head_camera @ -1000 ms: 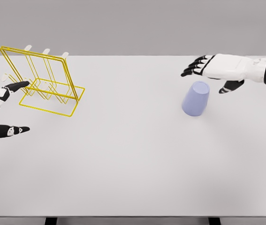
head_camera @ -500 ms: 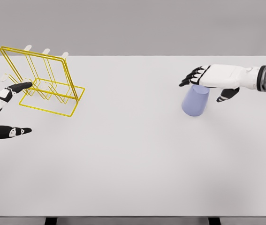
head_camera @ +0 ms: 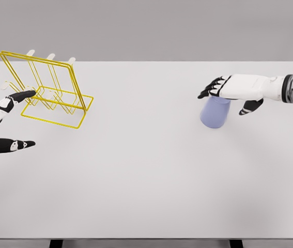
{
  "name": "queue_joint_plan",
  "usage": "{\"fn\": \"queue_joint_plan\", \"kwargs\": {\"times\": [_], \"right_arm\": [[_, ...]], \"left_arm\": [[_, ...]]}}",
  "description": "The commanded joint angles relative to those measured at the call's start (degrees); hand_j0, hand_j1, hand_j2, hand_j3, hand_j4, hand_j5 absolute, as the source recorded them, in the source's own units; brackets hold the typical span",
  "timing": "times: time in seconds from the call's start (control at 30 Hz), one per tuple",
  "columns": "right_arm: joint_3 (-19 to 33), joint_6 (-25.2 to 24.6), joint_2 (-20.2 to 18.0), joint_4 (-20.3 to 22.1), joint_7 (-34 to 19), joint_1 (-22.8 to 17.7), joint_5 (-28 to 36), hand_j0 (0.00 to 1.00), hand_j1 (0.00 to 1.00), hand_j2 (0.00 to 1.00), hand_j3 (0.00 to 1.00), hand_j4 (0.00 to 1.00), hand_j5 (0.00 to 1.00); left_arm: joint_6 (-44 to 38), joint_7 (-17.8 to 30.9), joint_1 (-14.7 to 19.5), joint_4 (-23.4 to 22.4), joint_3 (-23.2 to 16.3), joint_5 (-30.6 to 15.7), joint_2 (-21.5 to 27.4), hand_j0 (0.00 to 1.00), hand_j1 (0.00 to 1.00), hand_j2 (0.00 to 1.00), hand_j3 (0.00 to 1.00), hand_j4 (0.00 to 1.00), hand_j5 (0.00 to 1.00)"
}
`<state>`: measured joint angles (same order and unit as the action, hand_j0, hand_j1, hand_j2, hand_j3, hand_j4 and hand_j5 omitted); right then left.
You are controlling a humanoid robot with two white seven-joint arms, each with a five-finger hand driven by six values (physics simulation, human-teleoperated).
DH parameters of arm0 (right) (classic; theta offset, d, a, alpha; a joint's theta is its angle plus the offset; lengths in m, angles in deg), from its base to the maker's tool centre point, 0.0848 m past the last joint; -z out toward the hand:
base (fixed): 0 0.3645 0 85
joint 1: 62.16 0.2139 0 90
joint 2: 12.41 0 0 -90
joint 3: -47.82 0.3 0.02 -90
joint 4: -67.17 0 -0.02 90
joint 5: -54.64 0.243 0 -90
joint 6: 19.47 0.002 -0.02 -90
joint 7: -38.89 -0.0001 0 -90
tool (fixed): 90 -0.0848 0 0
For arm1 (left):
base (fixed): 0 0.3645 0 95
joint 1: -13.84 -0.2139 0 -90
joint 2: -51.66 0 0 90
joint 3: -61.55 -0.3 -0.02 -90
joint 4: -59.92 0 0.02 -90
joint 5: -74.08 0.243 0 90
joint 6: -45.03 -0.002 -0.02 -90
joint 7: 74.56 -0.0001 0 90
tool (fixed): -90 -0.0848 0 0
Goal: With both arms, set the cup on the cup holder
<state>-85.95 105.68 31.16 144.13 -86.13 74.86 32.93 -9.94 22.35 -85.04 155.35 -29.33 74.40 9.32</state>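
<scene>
Now reach step: right hand [head_camera: 228,93] over lavender cup [head_camera: 215,112], fingers spread, no grip. Left hand [head_camera: 1,124] open by yellow wire cup holder [head_camera: 48,88]. Next: close around cup.

Simulated test bench: bare white table [head_camera: 146,181] against grey backdrop.

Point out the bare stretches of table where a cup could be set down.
Bare: the wide middle of the table between the yellow cup holder and the blue cup, and the whole near half. Crowded: far left by the holder and left hand; far right where the right hand covers the cup.
</scene>
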Motion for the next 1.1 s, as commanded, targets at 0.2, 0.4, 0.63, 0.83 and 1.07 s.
{"fn": "queue_joint_plan", "kwargs": {"times": [0.2,0.4,0.63,0.83,1.07], "right_arm": [[-0.4,-0.1,0.1,-1.3,0.0,0.4,0.3,1.00,1.00,1.00,1.00,1.00,1.00],[-0.6,-0.1,0.5,-1.0,0.0,0.5,0.3,1.00,1.00,1.00,1.00,1.00,1.00],[-2.0,-0.1,1.3,-1.3,0.0,1.6,0.3,0.97,0.97,0.97,0.97,0.97,0.97],[-2.9,-0.1,1.3,-1.4,0.0,1.7,0.4,0.70,0.70,0.70,0.70,0.70,0.70],[-2.7,-0.1,1.5,-1.3,0.0,1.8,0.4,0.54,0.54,0.54,0.54,0.54,0.54]], "left_arm": [[0.0,0.0,0.0,0.0,0.0,-0.2,0.1,1.00,1.00,1.00,1.00,1.00,1.00],[0.0,-0.1,0.0,0.4,0.0,-0.2,0.0,1.00,1.00,1.00,1.00,1.00,1.00],[0.0,-0.1,0.0,0.4,0.0,-0.2,0.0,1.00,1.00,1.00,1.00,1.00,1.00],[0.0,-0.1,-0.1,0.5,0.0,-0.2,0.0,1.00,1.00,1.00,1.00,1.00,1.00],[0.0,-0.1,-0.1,0.5,0.0,-0.2,0.0,1.00,1.00,1.00,1.00,1.00,1.00]]}}
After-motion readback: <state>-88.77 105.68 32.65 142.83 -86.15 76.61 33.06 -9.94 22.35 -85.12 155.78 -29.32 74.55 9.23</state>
